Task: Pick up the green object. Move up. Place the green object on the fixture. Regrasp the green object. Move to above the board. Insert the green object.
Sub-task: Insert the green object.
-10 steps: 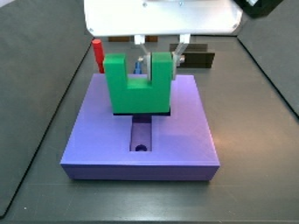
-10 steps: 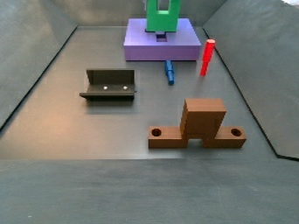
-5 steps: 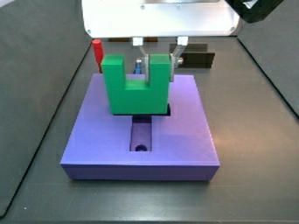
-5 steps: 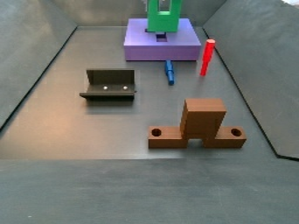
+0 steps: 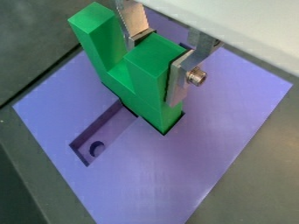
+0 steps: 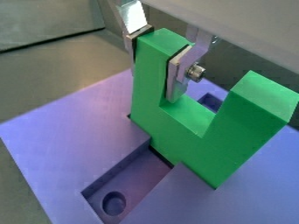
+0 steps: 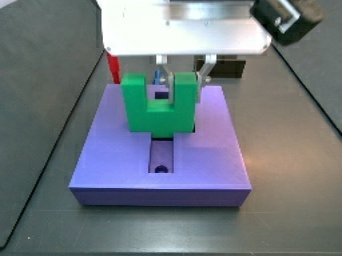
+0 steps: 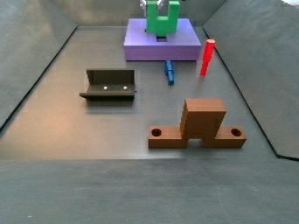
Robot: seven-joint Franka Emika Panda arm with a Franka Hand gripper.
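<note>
- In a wrist view, the gripper (image 5: 158, 54) is closed on one arm of the green block (image 5: 131, 70). A silver finger (image 5: 184, 77) presses flat on the side of that arm. The block stands over the purple board (image 5: 222, 149), with its bottom at the dark slot (image 5: 100, 138). A small round hole (image 5: 96, 148) sits at the end of the slot.
- In a wrist view, the gripper (image 6: 163, 48) pinches one arm of the green block (image 6: 198, 122). A finger (image 6: 184, 72) with a screw lies flat against it. The block looks like a U with a gap between its two arms. It sits above the slot (image 6: 128, 182) in the board (image 6: 52, 144).
- In a side view, the gripper (image 7: 178, 75) hangs under a white box and holds the green block (image 7: 159, 106) upright. The block is at the back half of the board (image 7: 201, 160), right behind the open slot (image 7: 160, 158). I cannot tell how deep it sits in the board.
- In a side view, the green block (image 8: 163, 17) is on the board (image 8: 146, 45) at the far end of the floor. A red peg (image 8: 208, 58) stands beside the board. The dark fixture (image 8: 110, 85) and a brown block (image 8: 201, 125) sit nearer, well apart from the board.
</note>
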